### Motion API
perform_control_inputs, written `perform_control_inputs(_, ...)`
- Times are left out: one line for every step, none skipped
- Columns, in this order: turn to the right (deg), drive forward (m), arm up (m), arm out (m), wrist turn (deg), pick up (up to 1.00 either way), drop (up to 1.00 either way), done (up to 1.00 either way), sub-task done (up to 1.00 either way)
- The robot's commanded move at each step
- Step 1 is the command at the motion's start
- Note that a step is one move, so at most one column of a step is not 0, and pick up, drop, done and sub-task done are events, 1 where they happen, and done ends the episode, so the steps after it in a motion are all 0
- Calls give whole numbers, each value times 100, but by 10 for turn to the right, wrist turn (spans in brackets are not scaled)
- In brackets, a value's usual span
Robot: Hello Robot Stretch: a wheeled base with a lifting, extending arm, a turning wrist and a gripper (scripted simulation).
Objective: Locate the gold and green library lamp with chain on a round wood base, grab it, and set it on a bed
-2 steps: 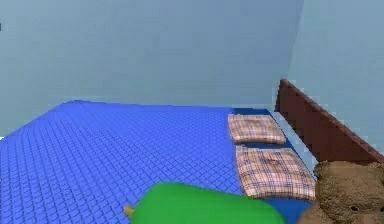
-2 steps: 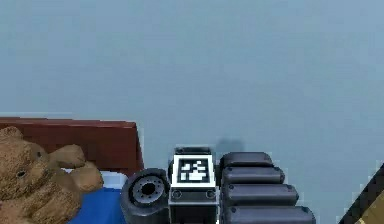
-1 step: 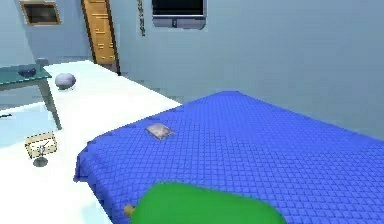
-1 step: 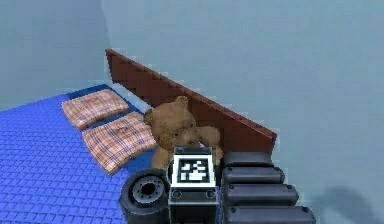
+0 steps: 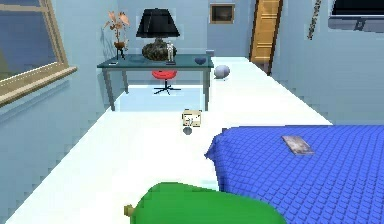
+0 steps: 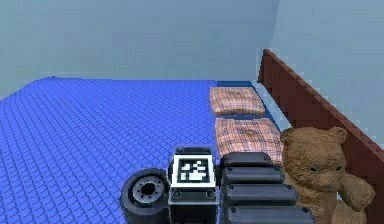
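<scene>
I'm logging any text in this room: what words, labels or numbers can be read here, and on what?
None can be read.
On the white square: black marks, no letters.
On the box on the floor: marks too small.
On the flat thing on the bed: too small.

The lamp's green rounded shade, with a small gold piece at its left end, lies at the forward view's bottom edge, near the bed's corner. The bed has a blue quilted cover, two plaid pillows and a brown wooden headboard.
</scene>
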Motion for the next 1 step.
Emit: perform_control_inputs(0, 0, 0, 48, 0, 0, 0, 0, 0)
